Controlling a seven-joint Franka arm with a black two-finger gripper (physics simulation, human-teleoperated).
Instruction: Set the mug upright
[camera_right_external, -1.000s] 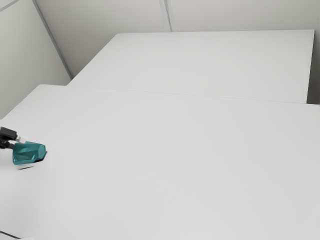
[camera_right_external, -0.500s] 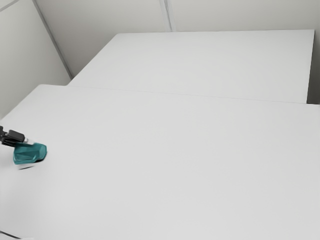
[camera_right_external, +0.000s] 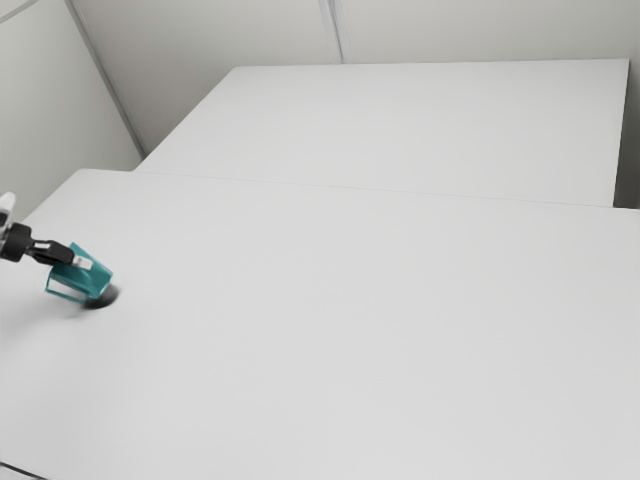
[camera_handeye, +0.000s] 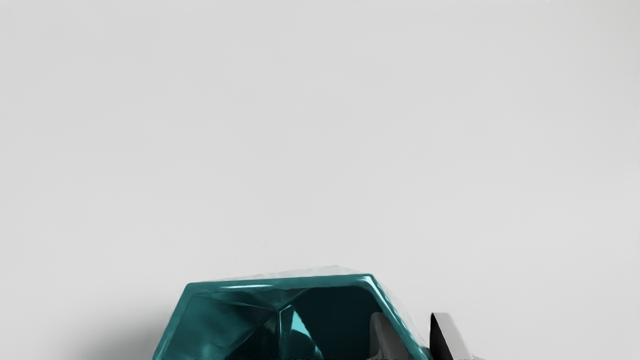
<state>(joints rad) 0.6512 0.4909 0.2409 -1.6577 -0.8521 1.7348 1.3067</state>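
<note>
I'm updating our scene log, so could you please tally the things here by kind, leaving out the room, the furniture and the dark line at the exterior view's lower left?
Mug, teal: 1
Gripper, black two-finger: 1
Total: 2

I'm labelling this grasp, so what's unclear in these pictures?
Mug, part of its rim: cut off by wrist view's bottom edge.
Fingers, their bases: same edge.
Arm, mostly: beyond the exterior view's left edge.
Mug-table contact: exterior view, too small, in dark shadow.
</note>
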